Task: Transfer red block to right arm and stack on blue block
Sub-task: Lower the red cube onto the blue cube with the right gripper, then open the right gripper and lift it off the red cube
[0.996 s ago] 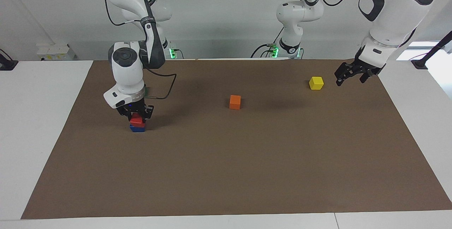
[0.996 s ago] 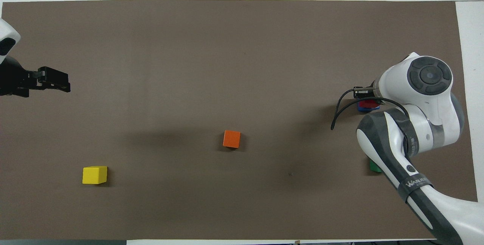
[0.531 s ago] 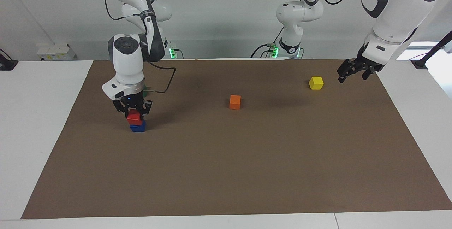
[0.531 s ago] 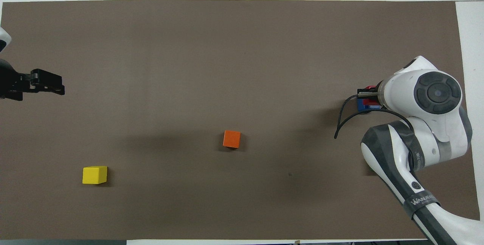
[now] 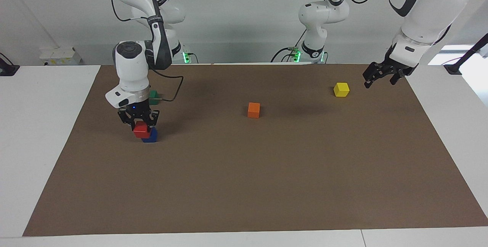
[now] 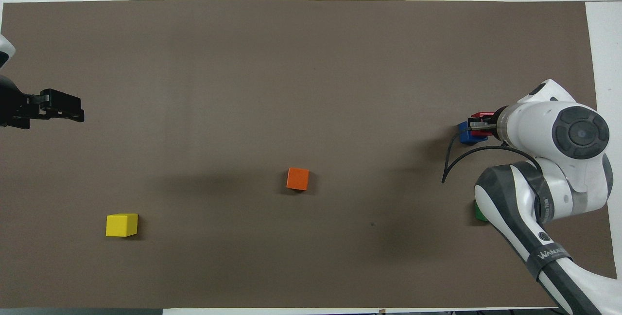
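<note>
My right gripper [image 5: 140, 124] is shut on the red block [image 5: 141, 129]. It holds the block just above the blue block [image 5: 151, 136], shifted off it toward the right arm's end of the table, so the two overlap only partly. In the overhead view the right gripper [image 6: 478, 124] covers most of the red block [image 6: 482, 114], and the blue block [image 6: 465, 136] shows beside it. My left gripper [image 5: 378, 77] is open and empty, raised over the mat's edge near the yellow block; it also shows in the overhead view [image 6: 63, 111].
An orange block [image 5: 253, 109] lies mid-table. A yellow block [image 5: 341, 89] lies toward the left arm's end. A green block [image 5: 153, 96] sits nearer to the robots than the blue block, next to the right arm's cable. The brown mat [image 5: 244, 186] covers the table.
My right gripper has moved toward the right arm's end, carrying the red block off-centre from the blue block. My left gripper has drawn up and back a little.
</note>
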You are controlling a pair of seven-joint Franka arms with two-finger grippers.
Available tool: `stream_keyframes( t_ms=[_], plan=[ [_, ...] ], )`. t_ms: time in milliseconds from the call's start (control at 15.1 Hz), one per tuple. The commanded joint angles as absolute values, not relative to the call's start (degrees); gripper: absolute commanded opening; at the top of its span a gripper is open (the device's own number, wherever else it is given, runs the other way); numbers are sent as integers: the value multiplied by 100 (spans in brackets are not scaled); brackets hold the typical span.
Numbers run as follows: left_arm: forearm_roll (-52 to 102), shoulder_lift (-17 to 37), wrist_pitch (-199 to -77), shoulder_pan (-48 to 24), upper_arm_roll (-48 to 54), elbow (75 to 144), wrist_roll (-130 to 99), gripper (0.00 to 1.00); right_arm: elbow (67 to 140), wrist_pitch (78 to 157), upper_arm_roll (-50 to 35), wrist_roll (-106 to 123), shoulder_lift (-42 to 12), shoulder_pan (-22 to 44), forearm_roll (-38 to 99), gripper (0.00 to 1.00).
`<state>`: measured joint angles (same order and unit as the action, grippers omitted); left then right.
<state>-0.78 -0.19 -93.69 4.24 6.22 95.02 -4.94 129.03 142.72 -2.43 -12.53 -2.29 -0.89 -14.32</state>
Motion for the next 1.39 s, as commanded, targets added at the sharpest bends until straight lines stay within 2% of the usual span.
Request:
stream_keyframes(
  t_ms=[0, 597, 730, 796, 863, 996, 1327],
  plan=[
    [0, -132, -9334, 448, 633, 9589, -422, 100, 13043, 14335, -299, -774, -62, -167, -863, 0],
    [0, -132, -9343, 457, 633, 9598, -439, 100, 13061, 14361, -290, -404, -70, -237, -563, 0],
    [0, -132, -9299, 457, 650, 9580, -448, 100, 13061, 14353, -290, -396, -70, -229, -563, 35],
    [9, -132, -9299, 457, 676, 9589, -448, 100, 13061, 14361, -290, -378, -70, -237, -563, 60],
    [17, -132, -9290, 457, 677, 9589, -448, 100, 13069, 14370, -290, -378, -70, -229, -563, 76],
    [35, -141, -9220, 457, 686, 9589, -448, 100, 13069, 14370, -290, -378, -70, -229, -563, 100],
    [35, -149, -9246, 457, 677, 9589, -439, 100, 12868, 14248, -290, -431, -132, -176, -563, 100]
  ],
)
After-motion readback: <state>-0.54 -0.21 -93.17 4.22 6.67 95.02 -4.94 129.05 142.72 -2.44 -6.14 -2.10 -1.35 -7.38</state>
